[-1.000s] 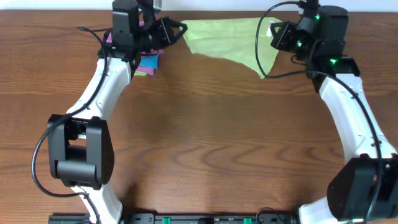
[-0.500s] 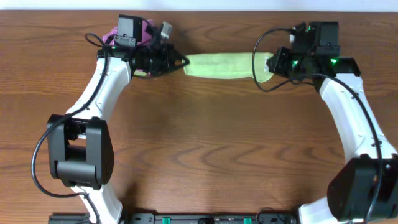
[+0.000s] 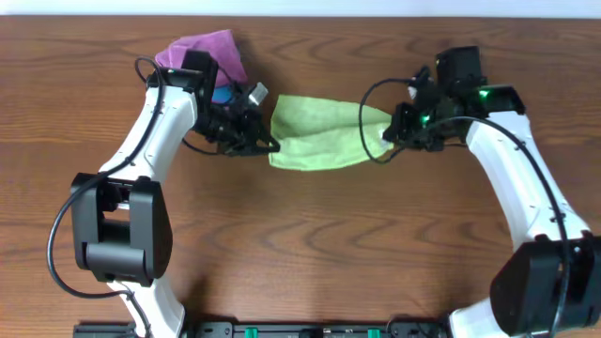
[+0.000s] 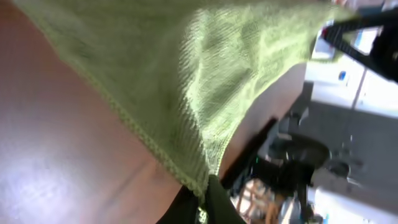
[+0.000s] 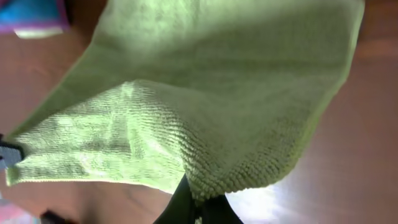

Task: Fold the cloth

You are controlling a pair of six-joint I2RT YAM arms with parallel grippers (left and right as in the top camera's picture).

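Note:
A light green cloth (image 3: 319, 133) hangs stretched between my two grippers near the back middle of the table. My left gripper (image 3: 269, 143) is shut on its left corner; the left wrist view shows the cloth (image 4: 205, 74) pinched at the fingers (image 4: 205, 199). My right gripper (image 3: 387, 131) is shut on its right corner; the right wrist view shows the cloth (image 5: 205, 93) doubled over itself and pinched at the fingers (image 5: 196, 202).
A purple cloth (image 3: 202, 49) and a blue item (image 3: 221, 94) lie at the back left, just behind the left arm. A blue and pink patch (image 5: 31, 15) shows at the top left of the right wrist view. The wooden table (image 3: 310, 244) spreads in front.
Both grippers have moved toward the front of the table with the green cloth, which went from a spread shape at the back edge to a lower, bunched band. The purple cloth is now uncovered.

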